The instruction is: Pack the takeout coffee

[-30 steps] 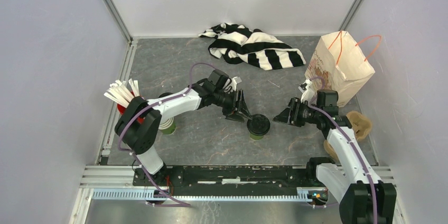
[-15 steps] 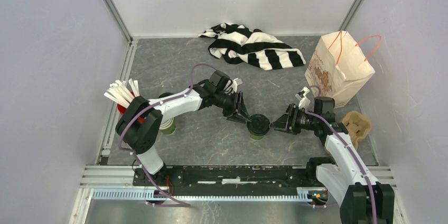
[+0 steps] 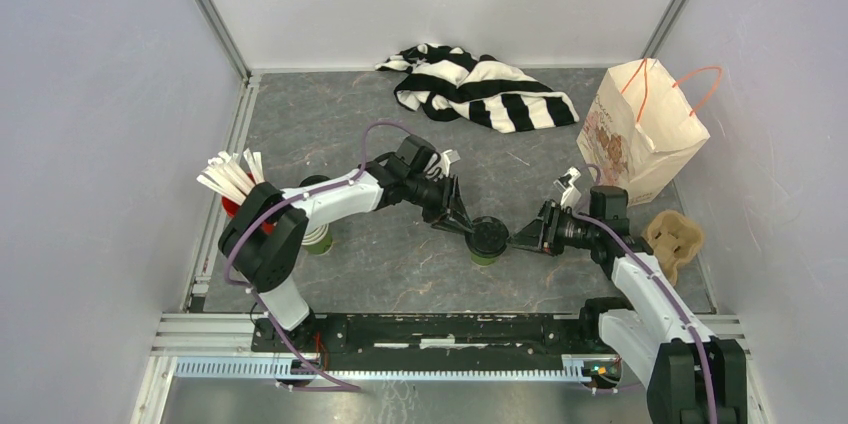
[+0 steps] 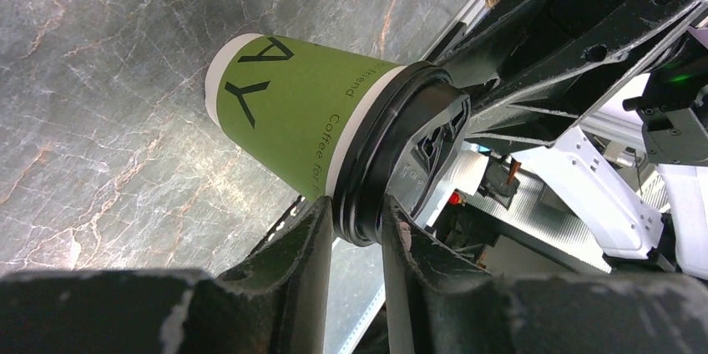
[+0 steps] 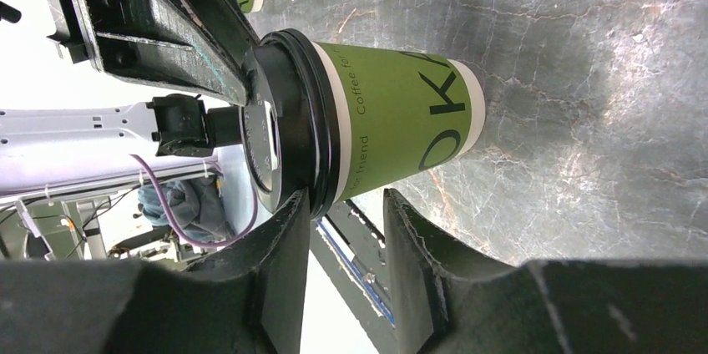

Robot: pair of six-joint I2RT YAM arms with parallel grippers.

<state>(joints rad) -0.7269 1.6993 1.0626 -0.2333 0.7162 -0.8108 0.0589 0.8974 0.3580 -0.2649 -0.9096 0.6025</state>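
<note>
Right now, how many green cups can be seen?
2. One lidded cup in the middle; a second cup on the left, partly hidden behind the left arm, perhaps with more stacked inside.

Takeout coffee [image 3: 489, 238] between left gripper [image 3: 462, 227], right gripper [image 3: 518, 240]

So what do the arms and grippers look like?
Left arm and right arm: white shells, black joints and bases, with a purple cable looped along each. Left gripper and right gripper: black, angular, two-fingered, paint scuffed and chipped along the edges.
</note>
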